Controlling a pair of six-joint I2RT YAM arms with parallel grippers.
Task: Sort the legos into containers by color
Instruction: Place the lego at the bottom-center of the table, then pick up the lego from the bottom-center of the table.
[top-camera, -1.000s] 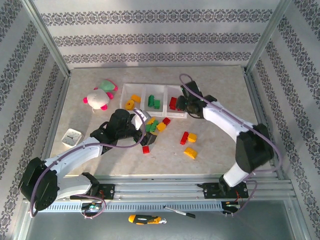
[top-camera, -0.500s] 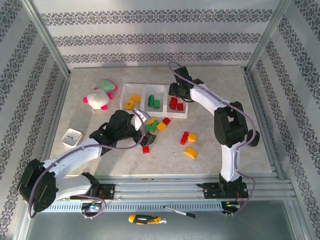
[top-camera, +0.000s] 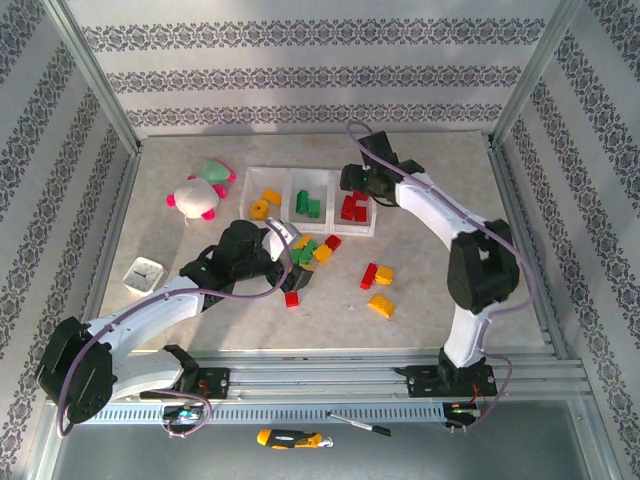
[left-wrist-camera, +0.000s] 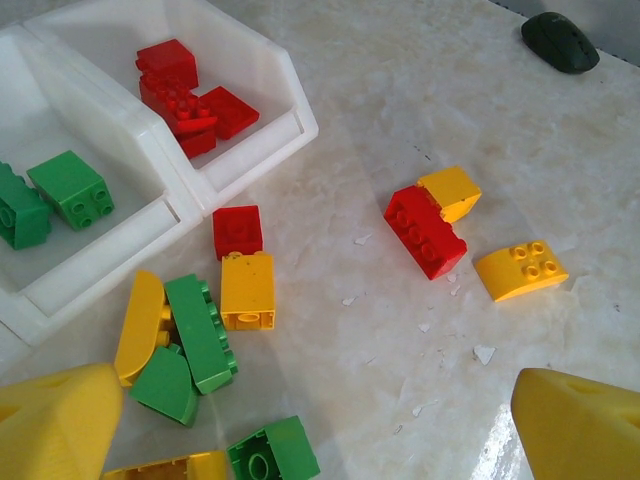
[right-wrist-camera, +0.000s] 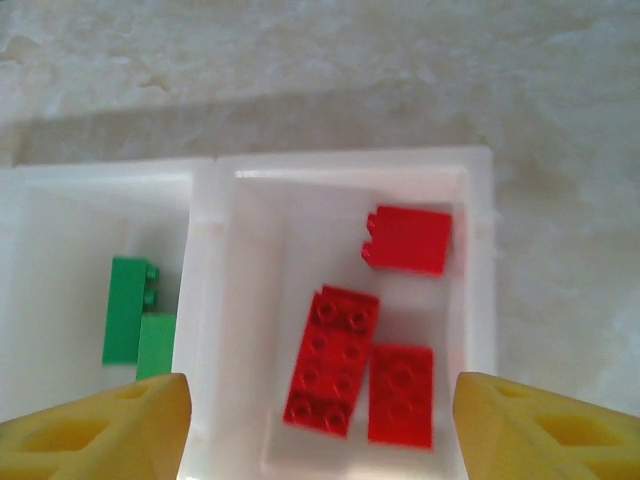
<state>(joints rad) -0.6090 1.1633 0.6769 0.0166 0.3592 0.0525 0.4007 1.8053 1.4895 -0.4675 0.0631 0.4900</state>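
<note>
Left pincer stands wide and empty over the loose bricks on the table, just off the bins' near edge. A long green brick lies slightly left of centre, its length crossing the line between the fingers. Right pincer, parted and empty, hangs above the red bin, well apart. Left arm judged nearer.

Damask-striped walls enclose a pale marbled tabletop
</note>
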